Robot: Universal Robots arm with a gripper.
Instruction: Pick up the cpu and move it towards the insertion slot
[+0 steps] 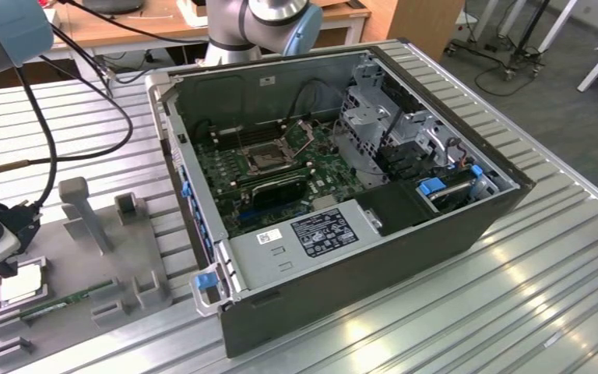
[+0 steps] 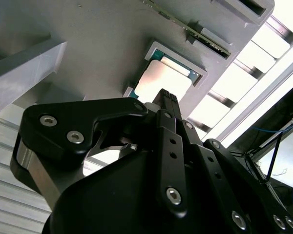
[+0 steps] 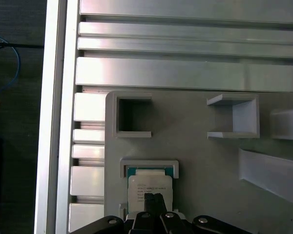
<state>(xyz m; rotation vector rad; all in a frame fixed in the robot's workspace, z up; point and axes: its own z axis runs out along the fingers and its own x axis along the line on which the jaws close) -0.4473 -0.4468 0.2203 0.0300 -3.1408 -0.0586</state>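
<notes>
Hovering claw (image 3: 153,199), fingertips pressed together, gripping nothing, directly over cpu (image 3: 149,183) lying flat in grey holder (image 3: 210,195) recess on worktop (image 3: 185,73); insertion slot (image 1: 268,160) lying well apart, twd exterior view's right.

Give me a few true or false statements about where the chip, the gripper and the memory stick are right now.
1. The chip lies in a pocket of the grey holder. True.
2. The chip is seated in the socket. False: it is on the holder, outside the computer case.
3. The gripper is right over the chip. True.
4. The green memory stick is plugged into the board. False: it lies on the holder.
</notes>
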